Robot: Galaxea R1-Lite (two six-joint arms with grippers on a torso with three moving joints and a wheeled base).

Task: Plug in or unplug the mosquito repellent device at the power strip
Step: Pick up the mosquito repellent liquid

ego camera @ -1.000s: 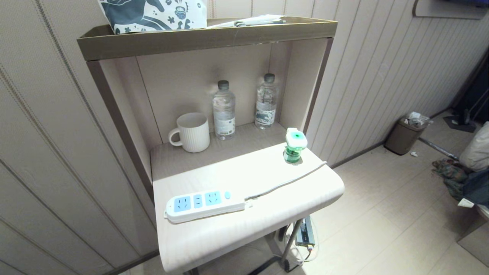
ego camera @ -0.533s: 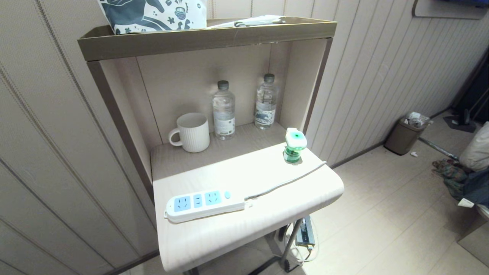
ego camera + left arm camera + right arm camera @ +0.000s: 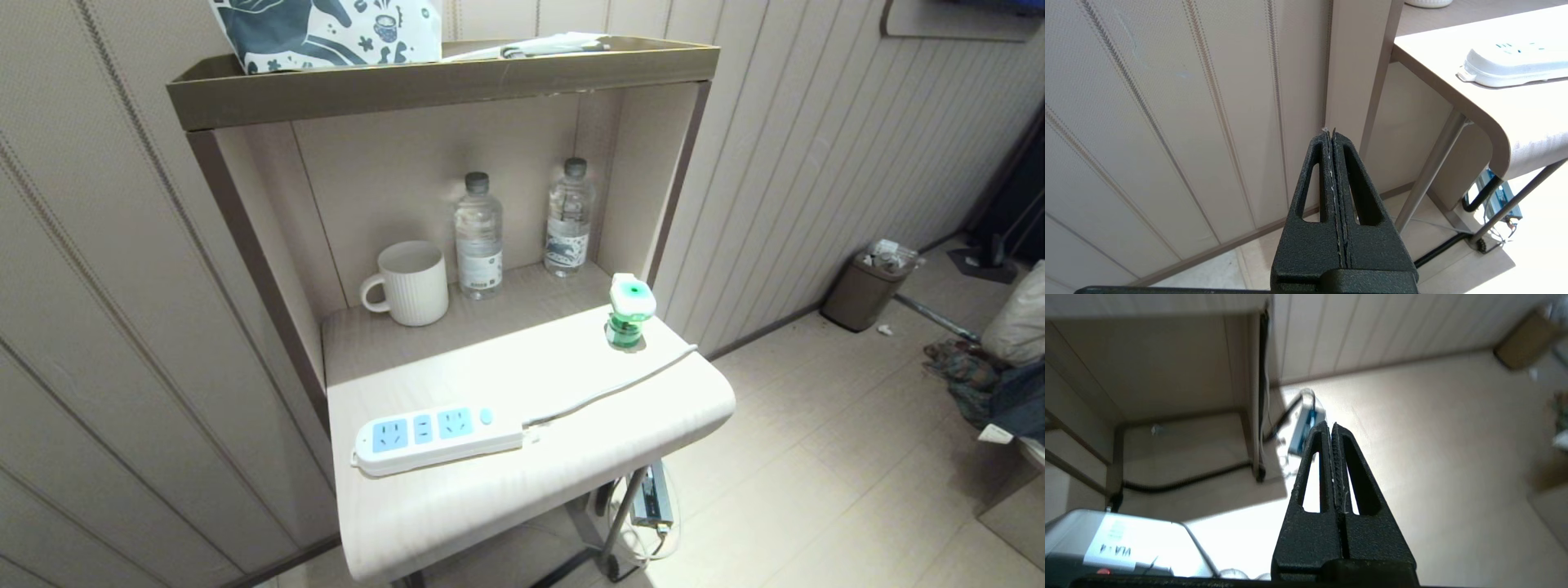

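The mosquito repellent device [image 3: 630, 310], white head with a green centre over a green bottle, stands upright at the far right of the pale table [image 3: 531, 490], unplugged. The white power strip [image 3: 437, 437] with light-blue sockets lies near the table's front left; its cord [image 3: 612, 390] runs off the right edge. The strip's end [image 3: 1515, 65] also shows in the left wrist view. My left gripper [image 3: 1329, 131] is shut and empty, low beside the table's left, facing the wall. My right gripper [image 3: 1329, 425] is shut and empty, low over the floor right of the table. Neither arm shows in the head view.
A white mug [image 3: 411, 283] and two clear water bottles [image 3: 478, 237] stand at the back of the shelf alcove. A shelf top [image 3: 441, 77] overhangs them. A bin [image 3: 867, 286] stands on the floor at the right. Cables and a blue box [image 3: 651, 498] lie under the table.
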